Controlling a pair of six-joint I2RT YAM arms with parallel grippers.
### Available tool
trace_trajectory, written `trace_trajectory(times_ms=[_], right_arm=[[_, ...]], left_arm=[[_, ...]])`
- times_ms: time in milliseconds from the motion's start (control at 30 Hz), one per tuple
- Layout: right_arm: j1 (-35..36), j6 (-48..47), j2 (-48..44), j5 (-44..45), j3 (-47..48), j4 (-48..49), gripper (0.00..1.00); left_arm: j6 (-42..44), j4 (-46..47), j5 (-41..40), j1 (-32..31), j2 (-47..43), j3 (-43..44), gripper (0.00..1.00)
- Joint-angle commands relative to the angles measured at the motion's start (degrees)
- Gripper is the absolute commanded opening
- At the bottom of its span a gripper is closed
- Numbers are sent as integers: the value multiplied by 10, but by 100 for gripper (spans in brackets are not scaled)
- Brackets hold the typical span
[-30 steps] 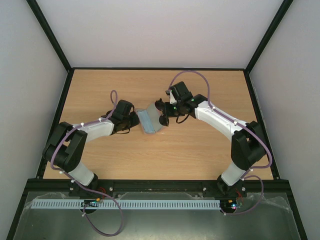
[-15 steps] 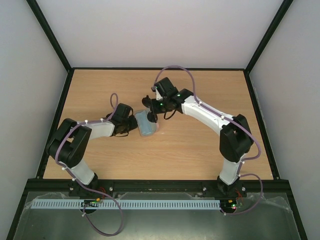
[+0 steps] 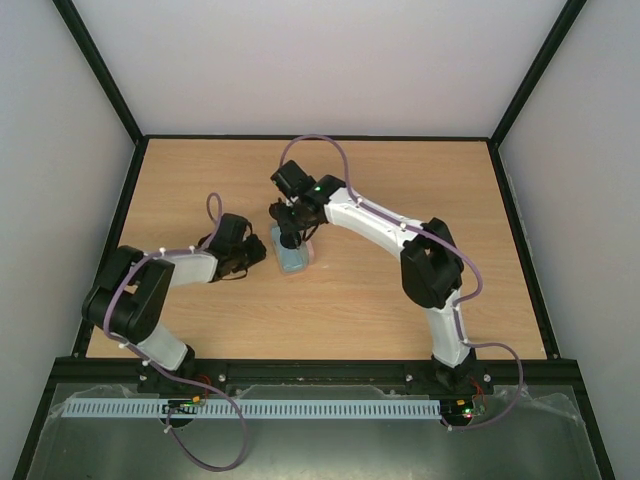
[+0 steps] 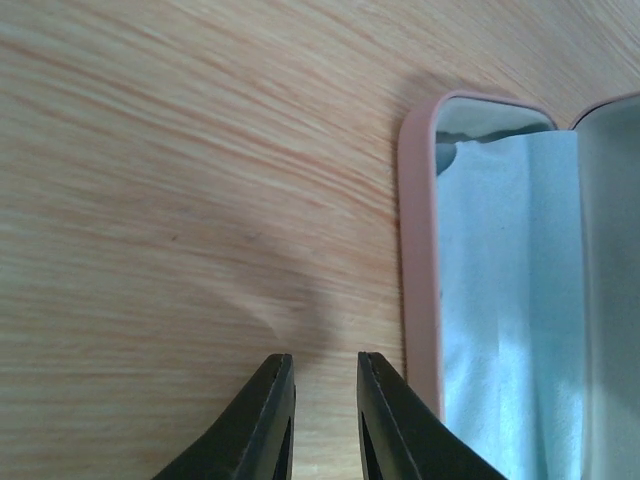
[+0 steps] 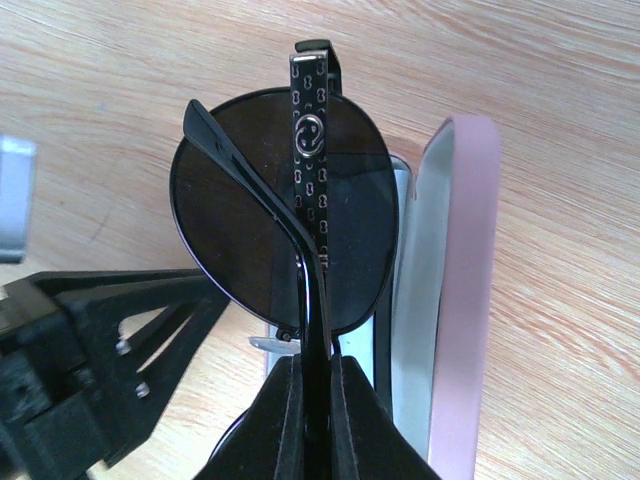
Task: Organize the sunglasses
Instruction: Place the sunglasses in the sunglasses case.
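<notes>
My right pincer [image 5: 314,372] pinches the glasses [image 5: 250,240], which hang just over the open case [image 5: 462,280], so I should go down slowly and lay them flat inside before I let go.

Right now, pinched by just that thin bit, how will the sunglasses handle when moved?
The sunglasses are probably light: thin wire rim, slim arms. Held only at a thin arm between the right fingers, they may swing or twist. The dark lenses could scratch against the rim of the pink case.
</notes>
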Motion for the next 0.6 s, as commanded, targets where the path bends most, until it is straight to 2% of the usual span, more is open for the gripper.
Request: trace_trajectory(times_ms=[0, 567], right_arm=[[19, 14, 35, 70, 51, -83, 1], [44, 0, 101, 93, 56, -66, 1]], left_arm=[[1, -16, 10, 7, -30, -26, 22], [-2, -37, 27, 27, -127, -77, 23]])
